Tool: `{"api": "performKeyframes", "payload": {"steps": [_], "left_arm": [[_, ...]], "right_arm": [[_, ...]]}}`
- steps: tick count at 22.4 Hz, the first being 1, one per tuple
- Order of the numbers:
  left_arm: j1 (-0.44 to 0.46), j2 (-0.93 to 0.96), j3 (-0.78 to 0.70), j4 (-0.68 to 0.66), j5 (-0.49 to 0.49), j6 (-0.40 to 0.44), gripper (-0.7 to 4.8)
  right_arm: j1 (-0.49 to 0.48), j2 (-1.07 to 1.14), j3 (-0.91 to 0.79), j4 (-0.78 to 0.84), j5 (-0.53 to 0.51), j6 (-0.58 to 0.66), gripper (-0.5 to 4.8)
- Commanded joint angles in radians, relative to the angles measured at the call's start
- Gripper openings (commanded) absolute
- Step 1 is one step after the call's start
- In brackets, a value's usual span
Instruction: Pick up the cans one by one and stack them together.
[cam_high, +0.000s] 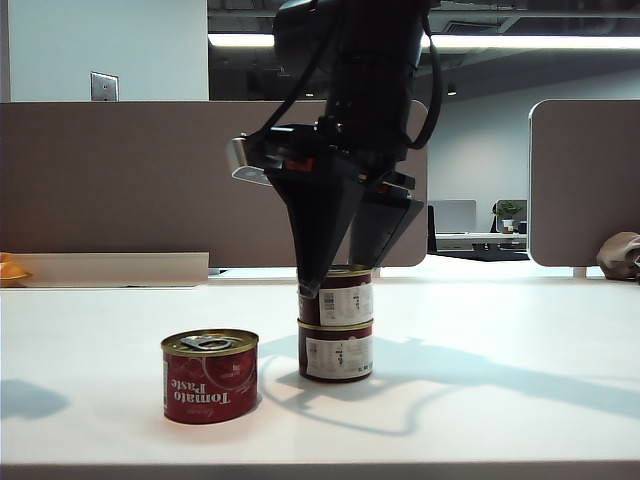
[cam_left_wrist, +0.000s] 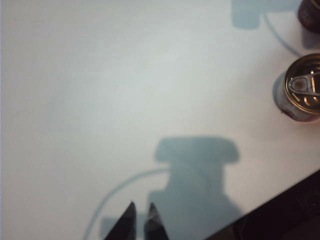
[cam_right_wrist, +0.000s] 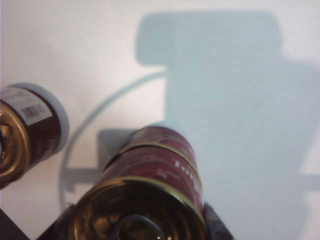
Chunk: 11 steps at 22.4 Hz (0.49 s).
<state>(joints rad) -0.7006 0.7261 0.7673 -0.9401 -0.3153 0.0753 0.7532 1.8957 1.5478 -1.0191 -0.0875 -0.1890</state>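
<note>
white table: right gripper pointing down, jaws clasping top can of maroon stack; left gripper closed, empty, hovering.

White worktop with tins on it.
A red Tomato Paste can stands alone near the front; just beside it, the lower maroon can rests on the surface, another stacked on top.
</note>
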Motion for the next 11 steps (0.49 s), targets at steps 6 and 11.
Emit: {"api": "performKeyframes", "payload": {"steps": [6,11], "left_arm": [[0.002,-0.001,0.003,0.006,-0.002,0.002,0.3],[0.002,-0.001,0.003,0.032,0.08,-0.001,0.3]], "right_arm": [[-0.001,0.011,-0.01,-0.04,0.018,0.002,4.61],[-0.001,0.006,0.021,-0.121,0.018,0.007,4.79]]}}
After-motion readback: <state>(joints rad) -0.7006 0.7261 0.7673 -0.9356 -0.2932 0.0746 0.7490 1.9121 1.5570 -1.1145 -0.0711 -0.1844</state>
